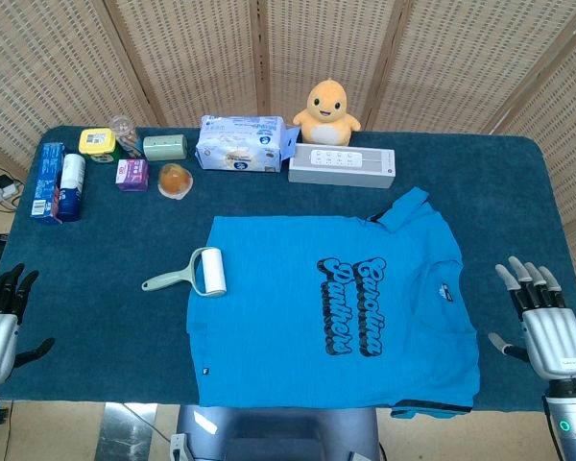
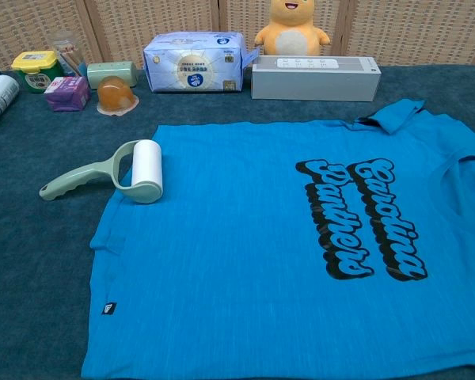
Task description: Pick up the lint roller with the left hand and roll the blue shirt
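Observation:
A blue shirt (image 1: 307, 307) (image 2: 245, 245) with black lettering lies flat on the dark blue table. The lint roller (image 1: 194, 273) (image 2: 115, 175), pale green handle and white roll, rests at the shirt's left edge, its roll on the hem and its handle pointing left. My left hand (image 1: 2, 312) hovers at the table's front left corner, fingers apart, holding nothing, well left of the roller. At the front right corner my right hand (image 1: 540, 317) is also spread and empty. Neither hand shows in the chest view.
Along the back stand a blue box (image 1: 48, 181), a white bottle (image 1: 70, 182), a yellow-lidded jar (image 1: 98, 144), a purple box (image 1: 132, 175), an orange jelly cup (image 1: 175, 180), a tissue pack (image 1: 242, 144), a grey power strip box and a yellow plush (image 1: 328, 112).

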Controlling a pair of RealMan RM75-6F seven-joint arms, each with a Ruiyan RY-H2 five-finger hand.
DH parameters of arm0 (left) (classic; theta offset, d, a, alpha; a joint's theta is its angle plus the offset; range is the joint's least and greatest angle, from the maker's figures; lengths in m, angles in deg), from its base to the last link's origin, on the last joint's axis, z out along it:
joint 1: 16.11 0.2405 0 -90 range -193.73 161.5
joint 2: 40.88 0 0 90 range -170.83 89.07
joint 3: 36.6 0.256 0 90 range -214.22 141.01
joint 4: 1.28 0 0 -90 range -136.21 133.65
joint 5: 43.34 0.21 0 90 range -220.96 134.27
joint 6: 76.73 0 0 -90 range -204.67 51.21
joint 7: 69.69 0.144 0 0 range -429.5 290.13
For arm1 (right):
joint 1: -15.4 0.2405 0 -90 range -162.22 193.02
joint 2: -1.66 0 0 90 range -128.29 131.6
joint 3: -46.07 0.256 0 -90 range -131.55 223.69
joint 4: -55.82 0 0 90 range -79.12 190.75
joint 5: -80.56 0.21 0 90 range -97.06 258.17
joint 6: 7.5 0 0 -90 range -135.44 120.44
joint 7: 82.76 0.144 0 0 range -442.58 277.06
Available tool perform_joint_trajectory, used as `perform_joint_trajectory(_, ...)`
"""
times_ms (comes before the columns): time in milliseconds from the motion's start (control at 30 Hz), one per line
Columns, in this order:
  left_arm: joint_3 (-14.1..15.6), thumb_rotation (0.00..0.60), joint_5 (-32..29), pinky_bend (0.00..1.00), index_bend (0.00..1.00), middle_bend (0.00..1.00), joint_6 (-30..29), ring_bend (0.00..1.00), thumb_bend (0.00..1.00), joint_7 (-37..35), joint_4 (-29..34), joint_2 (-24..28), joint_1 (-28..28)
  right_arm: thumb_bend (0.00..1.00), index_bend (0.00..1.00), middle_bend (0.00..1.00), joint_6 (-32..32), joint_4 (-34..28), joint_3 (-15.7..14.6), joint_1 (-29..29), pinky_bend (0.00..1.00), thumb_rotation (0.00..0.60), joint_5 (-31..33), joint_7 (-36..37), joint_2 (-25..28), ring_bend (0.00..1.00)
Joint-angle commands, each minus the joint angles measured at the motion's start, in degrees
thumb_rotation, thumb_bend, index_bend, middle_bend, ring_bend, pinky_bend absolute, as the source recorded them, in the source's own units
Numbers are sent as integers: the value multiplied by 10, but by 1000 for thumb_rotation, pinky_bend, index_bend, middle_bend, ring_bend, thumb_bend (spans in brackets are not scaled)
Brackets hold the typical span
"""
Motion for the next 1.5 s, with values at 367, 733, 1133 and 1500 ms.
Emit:
perform_joint_trajectory(367,-32,600,-18,71,0,0,118,0,48,-99,1,20,-44,0,55,0,4,-6,-2,1,0,600,-1,20,6,0)
perform_joint_trajectory(733,-87,600,-103,70,0,0,446,0,46,-225,-30,47,-210,0,60,0,16,-18,-3,3,0,600,8,18,12,0)
perform_joint_trajectory(1133,-118,600,-127,71,0,0,578,0,42,-289,-98,-2,-288,0,60,0,29,-21,1,6,0,600,26,15,15,0)
perform_joint_trajectory(1500,-130,600,-102,130,0,107,667,0,42,-365,-122,-8,-331,0,60,0,36,-20,2,8,0,600,34,13,13,0)
